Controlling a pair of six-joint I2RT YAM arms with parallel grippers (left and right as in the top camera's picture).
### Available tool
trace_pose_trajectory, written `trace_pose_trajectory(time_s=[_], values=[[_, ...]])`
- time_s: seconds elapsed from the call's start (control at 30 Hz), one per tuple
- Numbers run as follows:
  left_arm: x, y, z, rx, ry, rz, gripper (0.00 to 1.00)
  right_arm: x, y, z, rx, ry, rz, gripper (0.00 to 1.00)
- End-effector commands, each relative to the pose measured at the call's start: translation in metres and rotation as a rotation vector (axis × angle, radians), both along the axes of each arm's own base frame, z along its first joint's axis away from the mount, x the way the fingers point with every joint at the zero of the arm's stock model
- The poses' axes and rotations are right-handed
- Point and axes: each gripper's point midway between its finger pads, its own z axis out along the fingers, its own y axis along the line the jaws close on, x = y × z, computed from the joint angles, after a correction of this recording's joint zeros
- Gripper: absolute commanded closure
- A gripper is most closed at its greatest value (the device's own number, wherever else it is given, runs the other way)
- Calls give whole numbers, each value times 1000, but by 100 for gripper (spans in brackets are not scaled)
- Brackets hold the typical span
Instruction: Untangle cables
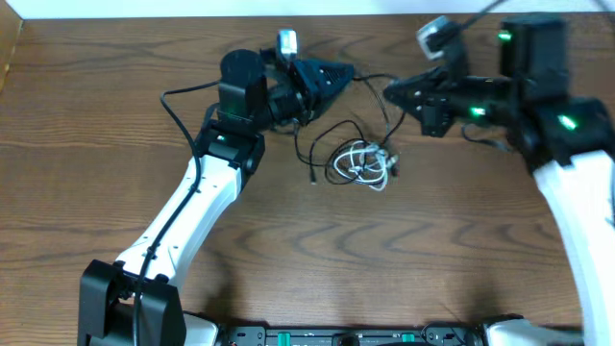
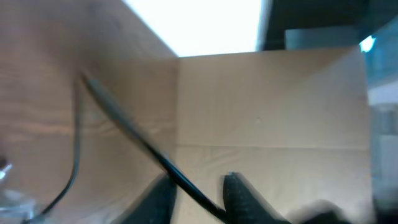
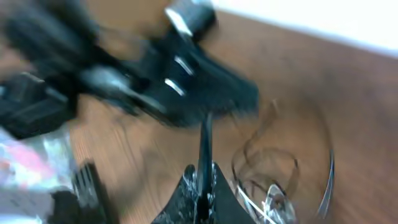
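A small bundle of cables lies mid-table: a white cable [image 1: 360, 160] looped together with a thin black cable [image 1: 370, 81]. A strand of the black one rises from the bundle and stretches between my two grippers. My left gripper [image 1: 338, 75] points right. In its wrist view the jaws of the left gripper [image 2: 196, 194] stand apart, and the black cable [image 2: 130, 134] runs loosely through the gap, against the right finger [image 2: 241, 194]. My right gripper [image 1: 392, 92] points left, and the right gripper [image 3: 202, 182] is shut on the black cable [image 3: 204, 140]. The white cable [image 3: 273, 200] shows blurred at lower right.
A tan cardboard panel [image 2: 267, 106] fills the left wrist view beyond the fingers. The table's back edge [image 1: 192, 17] runs close behind both grippers. Thick black robot wires [image 1: 178, 106] hang beside the left arm. Both wrist views are motion-blurred.
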Motion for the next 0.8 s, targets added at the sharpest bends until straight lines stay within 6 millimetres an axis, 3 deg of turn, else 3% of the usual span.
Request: trace_pose_trajectory(time_s=[0.0,0.07,0.23,0.43,0.6,0.77], values=[[0,7,-7,97,-60,21,55,-13,-11,38,69,1,-108,99],[-1,14,-30,184,-27,40,44,-13,-22,45,63,-7,-200,99],[-9,19,-54,329,-73,-11,39,-1,-46,34,46,82,-413,99],[-27,20,-83,470,-120,-122,21,4,-44,37,70,82,-414,99],[-48,-7,-102,539,-249,-298,7,1,-36,46,104,67,-365,99],[-66,-40,-135,585,-314,-445,3,-2,-37,40,94,97,-365,99]])
